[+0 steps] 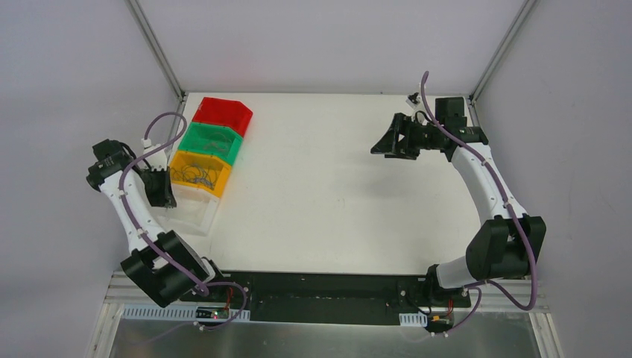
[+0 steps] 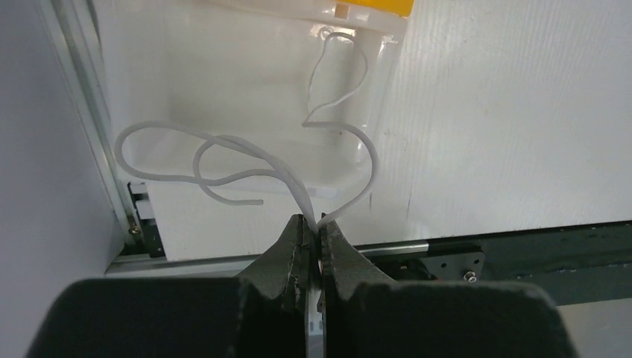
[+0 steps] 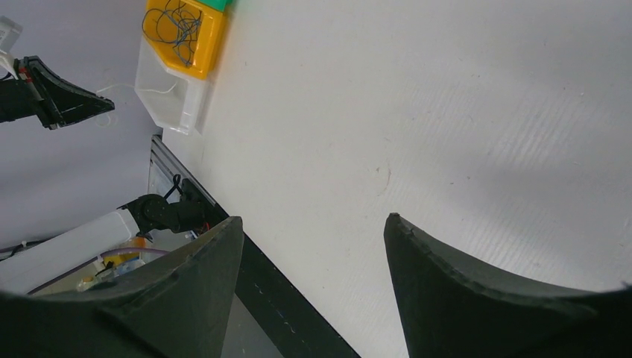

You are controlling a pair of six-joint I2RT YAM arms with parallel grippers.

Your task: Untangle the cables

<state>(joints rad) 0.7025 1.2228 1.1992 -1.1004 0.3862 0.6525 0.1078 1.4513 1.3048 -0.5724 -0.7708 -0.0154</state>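
Pinching tight, the left gripper (image 2: 314,224) holds a white cable (image 2: 375,165) between its closed jaws. The cable's loose loops spread out in front of the fingers, over a clear bin (image 2: 246,82); whether they touch it I cannot tell.

The top view shows that bin as the nearest of four in a row at the left side of the table (image 1: 335,186). Behind it stand a yellow bin (image 1: 205,186), a green bin (image 1: 223,153) and a red bin (image 1: 223,112), each touching the next.

The right gripper (image 3: 313,224) hangs well apart over the far right of the table, its jaws wide and holding nothing.

Only the left wrist view shows the grip and the cable's curls clearly. The right wrist view best shows a tangle of dark wires (image 3: 179,22) lying in the yellow bin.
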